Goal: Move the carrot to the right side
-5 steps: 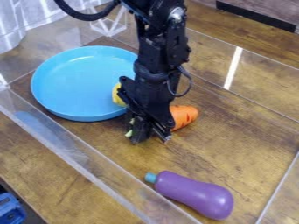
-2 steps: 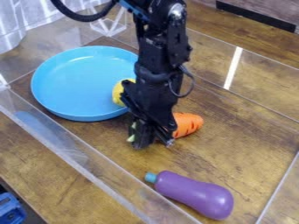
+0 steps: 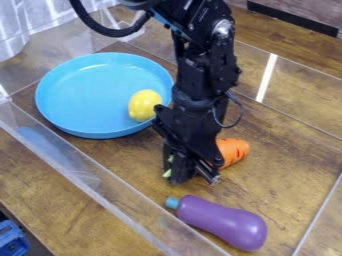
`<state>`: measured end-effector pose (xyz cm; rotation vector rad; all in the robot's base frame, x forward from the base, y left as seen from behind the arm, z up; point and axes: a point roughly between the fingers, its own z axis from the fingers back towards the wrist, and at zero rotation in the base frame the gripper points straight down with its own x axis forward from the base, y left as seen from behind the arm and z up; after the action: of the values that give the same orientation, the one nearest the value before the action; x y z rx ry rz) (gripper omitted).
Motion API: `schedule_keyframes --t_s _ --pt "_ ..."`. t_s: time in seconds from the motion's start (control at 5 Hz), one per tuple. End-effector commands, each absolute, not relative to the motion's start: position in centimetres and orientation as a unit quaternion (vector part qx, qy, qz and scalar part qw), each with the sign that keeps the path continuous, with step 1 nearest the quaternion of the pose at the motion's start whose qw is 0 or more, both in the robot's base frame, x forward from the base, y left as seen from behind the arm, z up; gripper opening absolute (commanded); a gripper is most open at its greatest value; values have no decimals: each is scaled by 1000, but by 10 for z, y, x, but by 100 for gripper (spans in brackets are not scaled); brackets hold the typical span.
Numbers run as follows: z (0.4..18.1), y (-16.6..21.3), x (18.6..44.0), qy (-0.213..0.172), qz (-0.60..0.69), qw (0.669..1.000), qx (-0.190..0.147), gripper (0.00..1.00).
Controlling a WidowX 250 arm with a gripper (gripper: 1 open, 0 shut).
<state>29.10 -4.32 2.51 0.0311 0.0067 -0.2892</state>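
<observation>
The orange carrot (image 3: 234, 151) lies low over the wooden table, only its orange end showing to the right of my black gripper (image 3: 194, 170). My gripper is shut on the carrot, its fingers covering the leafy end. The arm reaches down from the top of the view and hides the middle of the scene.
A blue plate (image 3: 74, 95) with a yellow lemon (image 3: 144, 104) on its right edge sits at the left. A purple eggplant (image 3: 221, 221) lies at the front right. Clear plastic walls (image 3: 80, 170) border the wooden table (image 3: 287, 130).
My gripper has moved right and toward the front, away from the plate, carrying the carrot with it. The lemon, partly hidden before, now shows clearly on the plate.
</observation>
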Motion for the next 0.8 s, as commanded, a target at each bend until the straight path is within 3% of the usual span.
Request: schedule_keyframes --t_s 0.0,0.4,0.6 --pt "41 -35 309 -26 -134 991 12 0" --pt "41 -30 318 -29 -142 989 15 0" --pt "52 -34 321 -33 -146 988 19 0"
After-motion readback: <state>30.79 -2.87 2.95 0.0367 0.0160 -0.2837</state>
